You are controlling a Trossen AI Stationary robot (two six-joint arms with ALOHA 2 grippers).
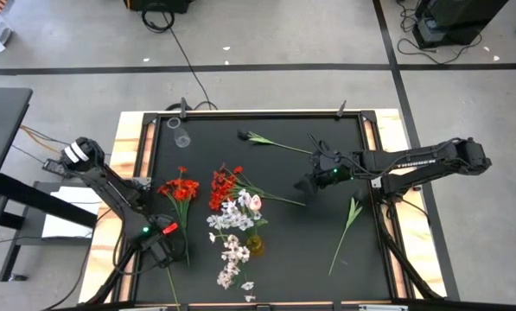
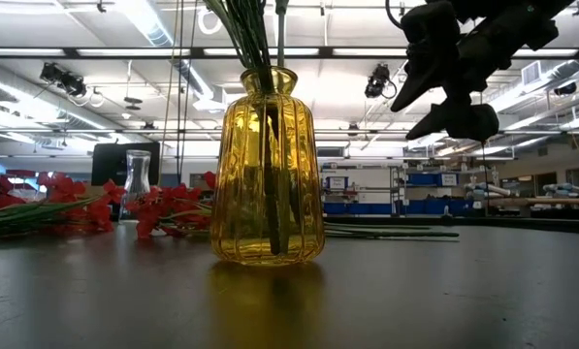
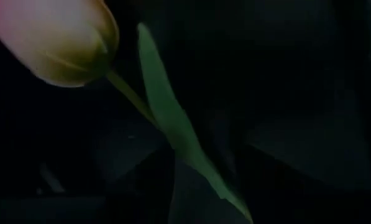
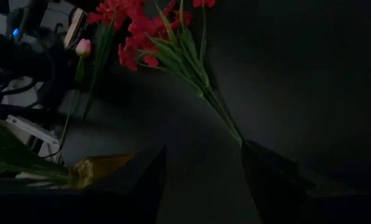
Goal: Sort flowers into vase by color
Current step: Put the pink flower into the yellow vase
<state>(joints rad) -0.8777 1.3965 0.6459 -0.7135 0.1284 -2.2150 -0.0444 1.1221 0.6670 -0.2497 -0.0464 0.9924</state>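
Flowers: we list them by kind, as they lie on the black desk (image 1: 379, 259).

Red blossom clusters, two lots. We count one bunch (image 1: 180, 188) at the desk's left part, just beside the left arm, and a second bunch (image 1: 221, 186) near the middle, its green stems running out toward the right gripper. Both lie flat.

White-lilac sprays (image 1: 232, 226): we see these standing with their stems in the yellow glass vase (image 1: 255, 244), which is upright near the middle of the desk's front half. More pale blossoms (image 1: 230, 275) lean from the vase toward the front edge.

Pink tulip bud (image 3: 54, 37): we find it close before the left wrist camera, with its stem and one long leaf below it. The left gripper (image 1: 162, 250) sits low at the desk's front left corner; its fingers are partly open, but we cannot tell whether they hold the tulip.

Other stems: one leafy stem (image 1: 270, 142) lies at the back of the desk, and another (image 1: 348, 220) at the right.

A small clear vase (image 1: 181, 136) stands at the back left.

Right gripper (image 1: 310, 182): raised above the desk right of centre, fingers (image 4: 269, 177) spread, nothing between them.
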